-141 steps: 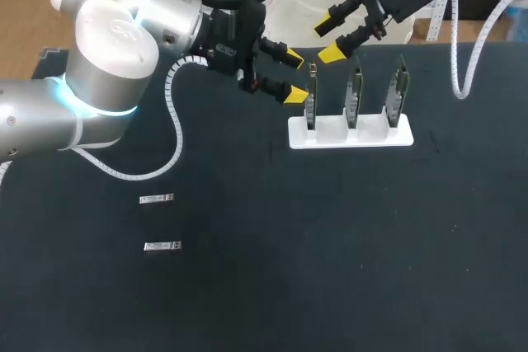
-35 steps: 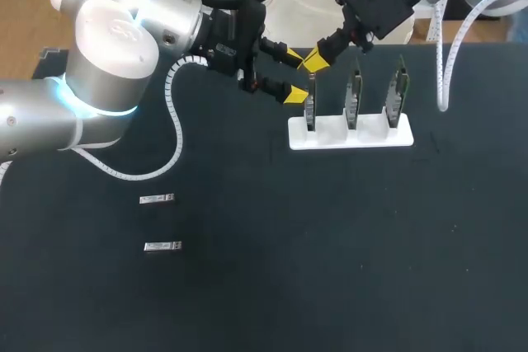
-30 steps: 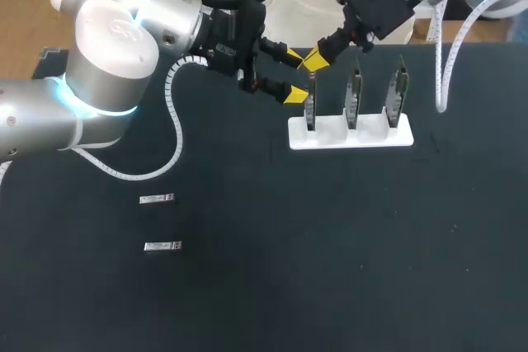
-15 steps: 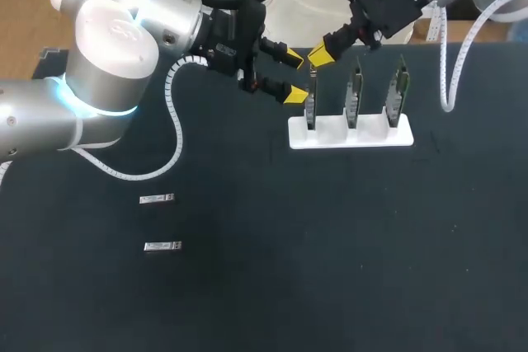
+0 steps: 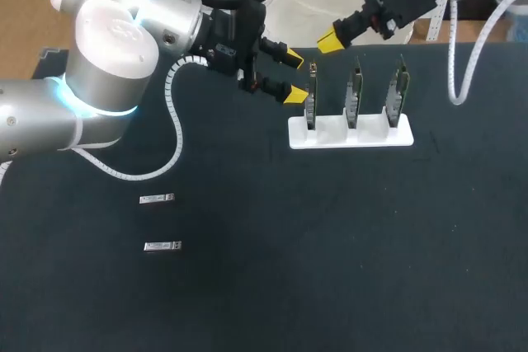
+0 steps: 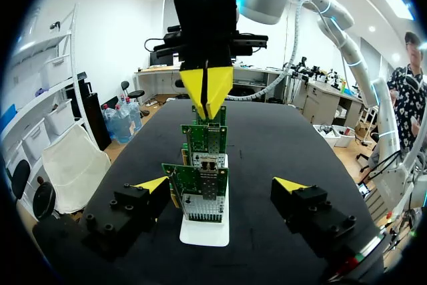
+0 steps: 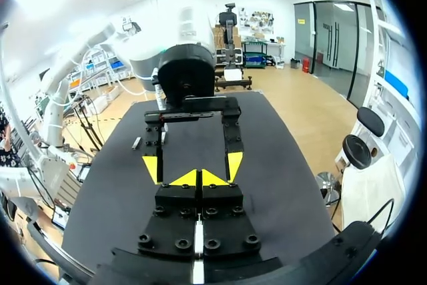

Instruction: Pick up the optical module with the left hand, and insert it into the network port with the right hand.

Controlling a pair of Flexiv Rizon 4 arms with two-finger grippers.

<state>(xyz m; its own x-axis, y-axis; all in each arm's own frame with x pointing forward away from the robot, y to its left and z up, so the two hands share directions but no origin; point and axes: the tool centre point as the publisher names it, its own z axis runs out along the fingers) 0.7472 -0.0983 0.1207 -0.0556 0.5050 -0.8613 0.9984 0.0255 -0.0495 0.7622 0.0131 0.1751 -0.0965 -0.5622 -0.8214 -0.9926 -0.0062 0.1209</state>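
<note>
Two small silver optical modules [image 5: 156,199] [image 5: 162,246] lie flat on the black table at the left. A white stand [image 5: 351,133] holds three upright green port boards [image 5: 312,103] [image 5: 354,95] [image 5: 399,91]. My left gripper [image 5: 295,75] hangs open just left of the leftmost board; in the left wrist view its fingers [image 6: 220,185] straddle the row of boards [image 6: 198,188] without touching. My right gripper [image 5: 328,39] is shut, with nothing seen in it, above and behind the stand. The left wrist view shows it past the boards [image 6: 207,88]. Its closed tips [image 7: 199,178] face the left gripper.
The black table [image 5: 330,245] stretches wide in front of the stand. A white spiral cable [image 5: 175,125] trails from the left arm over the table. Another cable [image 5: 455,55] hangs from the right arm at the far right edge.
My shut right gripper has drawn back from the top of the leftmost board, up and to the right. The left arm and the modules have stayed put.
</note>
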